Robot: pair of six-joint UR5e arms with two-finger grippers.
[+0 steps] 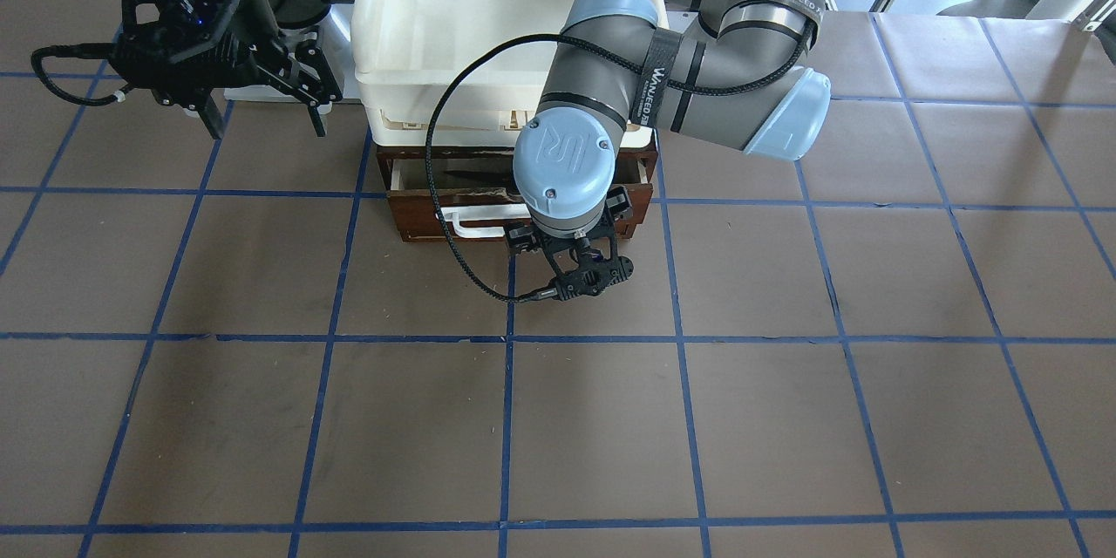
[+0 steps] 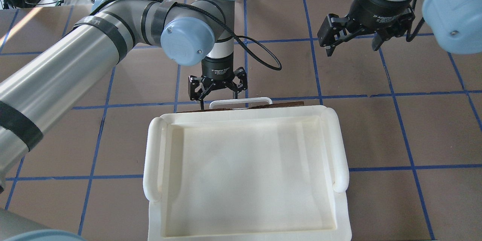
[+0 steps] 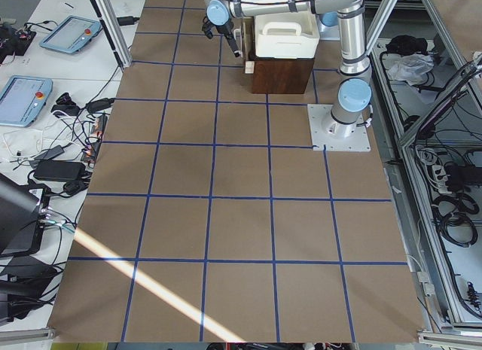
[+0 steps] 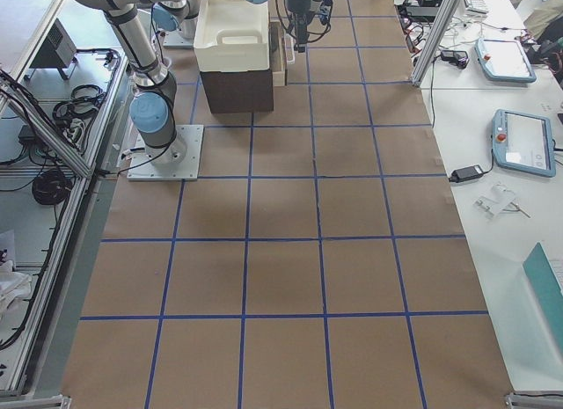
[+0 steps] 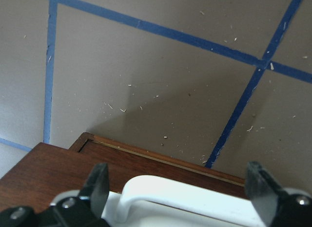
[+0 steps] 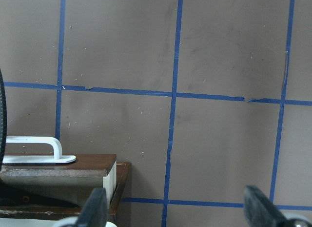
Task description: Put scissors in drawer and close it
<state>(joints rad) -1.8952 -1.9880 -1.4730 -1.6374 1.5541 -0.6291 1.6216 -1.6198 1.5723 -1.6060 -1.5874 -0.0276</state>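
The dark reddish-brown drawer (image 1: 417,221) stands pulled partly open under a cream tray, its pale inside showing. A dark slim shape in it looks like the scissors (image 1: 475,177), partly hidden by my left wrist. The white bar handle (image 1: 471,222) is on the drawer's front and also shows from overhead (image 2: 241,101). My left gripper (image 2: 219,99) is open, pointing down, its fingers on either side of the handle's left part; its wrist view (image 5: 178,175) shows the handle (image 5: 185,193) between the fingers. My right gripper (image 2: 352,47) is open and empty, off to the side above the table (image 1: 261,113).
A large cream-white plastic tray (image 2: 241,116) sits on top of the wooden cabinet (image 3: 282,75) that holds the drawer. The brown table with blue grid tape (image 1: 610,418) extends in front. A black cable (image 1: 440,218) loops from my left wrist across the drawer front.
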